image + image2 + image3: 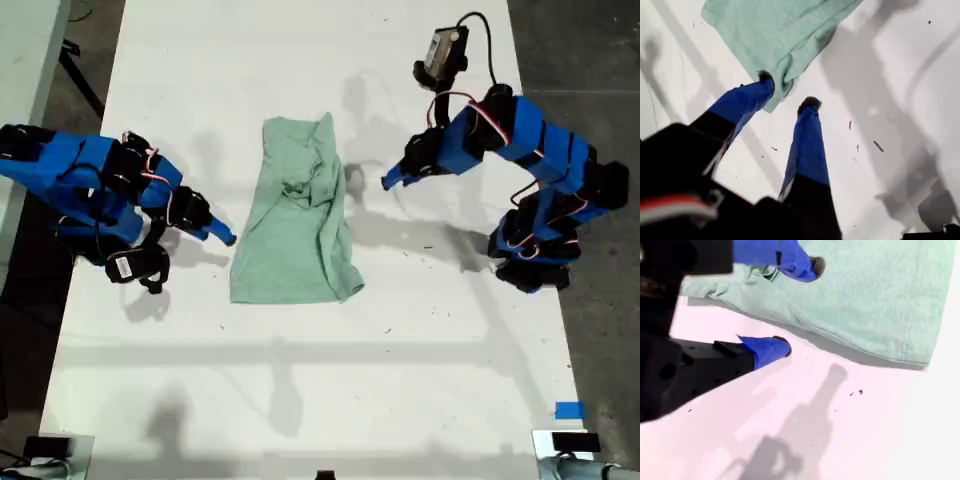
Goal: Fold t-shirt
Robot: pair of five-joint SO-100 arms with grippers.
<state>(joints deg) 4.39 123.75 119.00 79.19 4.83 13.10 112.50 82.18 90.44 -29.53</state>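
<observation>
While my first hand (787,90) is hanging spread at a rumpled corner of the t-shirt (775,35), my second hand (799,306) is half open over its straight edge. The t-shirt is lying crumpled mid-worktop (300,400), between both arms.

Lighting bright, even, from overhead — white table (300,400) nearly blown out in both wrist views. Several soft overlapping arm shadows across the table toward its near edge in the exterior view. Exterior view sharp. Wrist views: near black gripper housings blurred — cloth weave and table specks fairly crisp.
</observation>
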